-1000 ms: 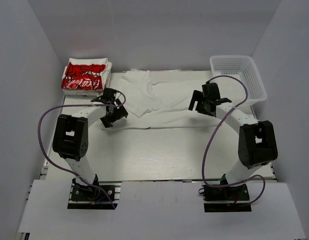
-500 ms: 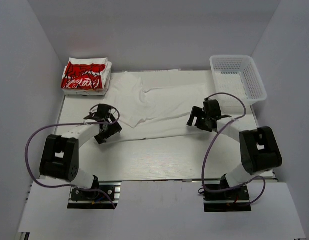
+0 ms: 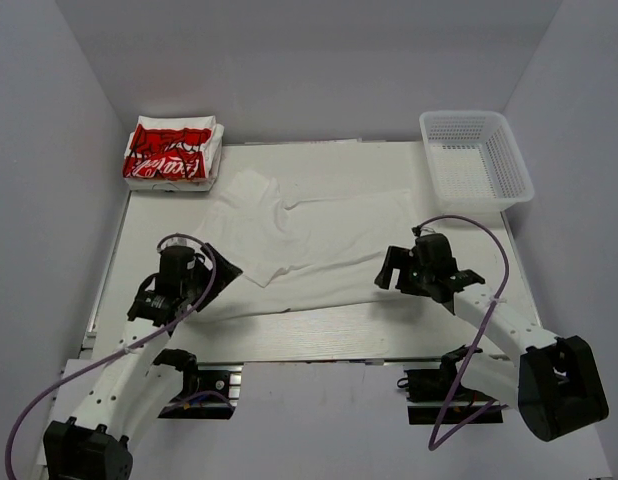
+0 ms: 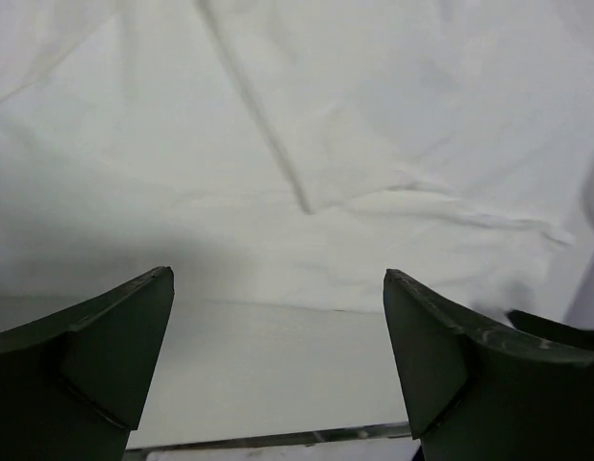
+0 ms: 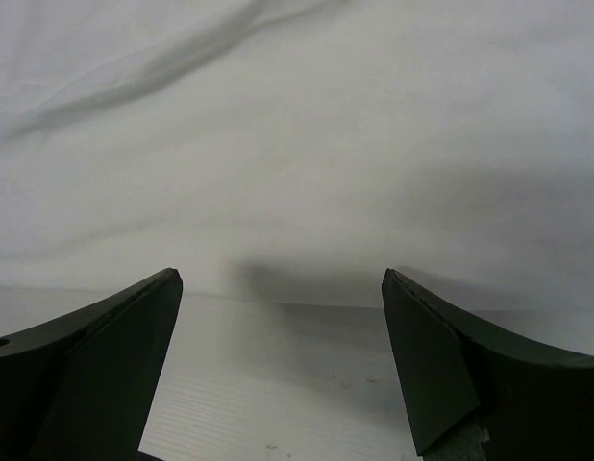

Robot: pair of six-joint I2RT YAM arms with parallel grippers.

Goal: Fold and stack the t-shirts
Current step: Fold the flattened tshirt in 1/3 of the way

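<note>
Top external alone, folded stack point(image 3: 171, 152), wrist views, left gripper point(image 4: 278, 283) spread, right gripper point(image 5: 281, 280) spread

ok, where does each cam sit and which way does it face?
Top external: above and behind, facing down on the table; left arm and right arm show.
Left wrist: on the left arm, facing past the open left gripper at the spread plain white cotton t-shirt.
Right wrist: likewise, past the open right gripper.
Shared: all three see that t-shirt.

No legible text; white lettering on the folded red-print t-shirt point(image 3: 169, 152) illegibly small.
</note>
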